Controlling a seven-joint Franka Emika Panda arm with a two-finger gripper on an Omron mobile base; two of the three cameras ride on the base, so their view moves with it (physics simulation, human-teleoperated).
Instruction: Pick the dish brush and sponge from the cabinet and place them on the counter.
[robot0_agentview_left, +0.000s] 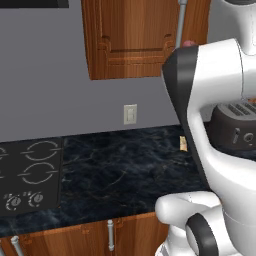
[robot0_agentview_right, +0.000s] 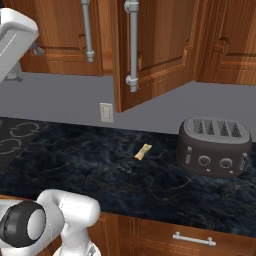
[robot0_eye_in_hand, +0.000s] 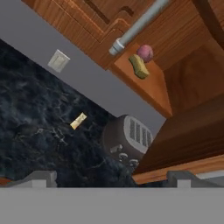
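One item clearly left: sponge (robot0_eye_in_hand: 139, 66) on cabinet (robot0_eye_in_hand: 144, 87) shelf, beside ball (robot0_eye_in_hand: 145, 52). Tan piece (robot0_eye_in_hand: 78, 120) on counter (robot0_eye_in_hand: 35, 131), maybe the brush, can't tell. Gripper (robot0_eye_in_hand: 111, 181) spread wide, empty.

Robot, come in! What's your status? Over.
Gripper jaws open, empty. Sponge on cabinet shelf, door open. Purple-red ball right beside sponge, might get bumped.

Reddish-brown panelled wooden cabinet (robot0_agentview_right: 160, 45): smooth, satin-finished grain | long silver bar handle (robot0_agentview_right: 133, 42): brushed metal | wide black stone surface (robot0_agentview_left: 125, 170): polished, pale marble veining | dark rounded toaster (robot0_agentview_right: 214, 145): glossy casing | small yellow-tan sponge (robot0_eye_in_hand: 138, 66): matt, porous-looking | grey wall (robot0_agentview_left: 50, 100): flat matt
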